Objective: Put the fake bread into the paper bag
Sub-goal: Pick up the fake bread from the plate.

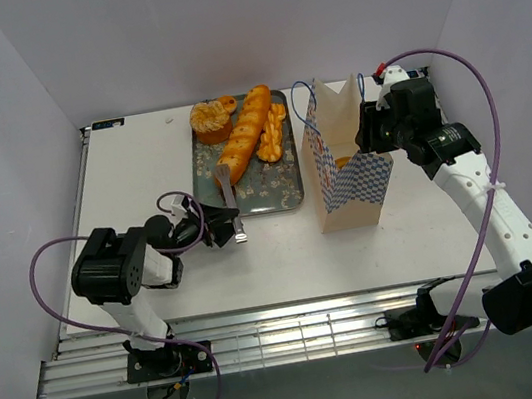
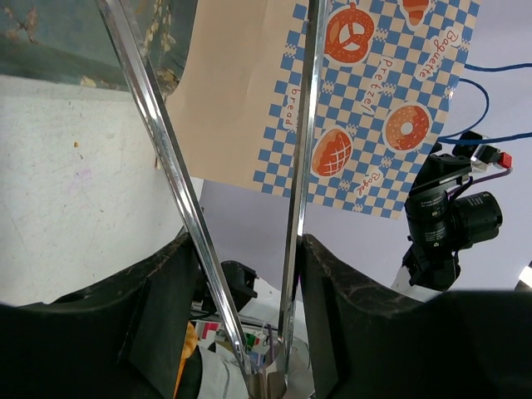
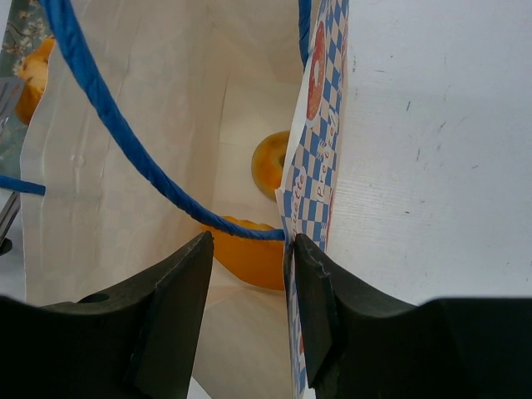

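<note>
I see the fake bread (image 1: 238,151) split between two places. Two glossy orange pieces lie at the bottom of the paper bag (image 3: 150,166). A round piece (image 3: 268,162) is toward the far end. A larger piece (image 3: 245,253) is nearer my right wrist camera, partly behind the blue cord handle (image 3: 108,108).

The rest sits on the blossom-patterned tray (image 1: 280,192) at the back of the table (image 1: 141,179). The long scored baguette (image 1: 244,127) lies lengthwise down the middle. A frosted cupcake (image 1: 210,119) sits to its left at the far end, and a twisted piece (image 1: 272,133) lies just beside it on the right.

The bag stands upright just right of the tray, mouth open, with blue-and-white checks on its upper part. My right gripper (image 3: 249,243) is at the top of the bag's right wall. Its jaws are drawn narrow with the paper edge pinched between them, and the handle cord runs into the same gap.

My left gripper (image 1: 220,229) sits low over the table off the tray's near-left corner, jaws partway closed on a pair of metal tongs (image 1: 227,190). The tongs' two arms stand apart. Their tips reach over that corner of the tray, near the baguette's near end; I cannot tell whether they touch it.
</note>
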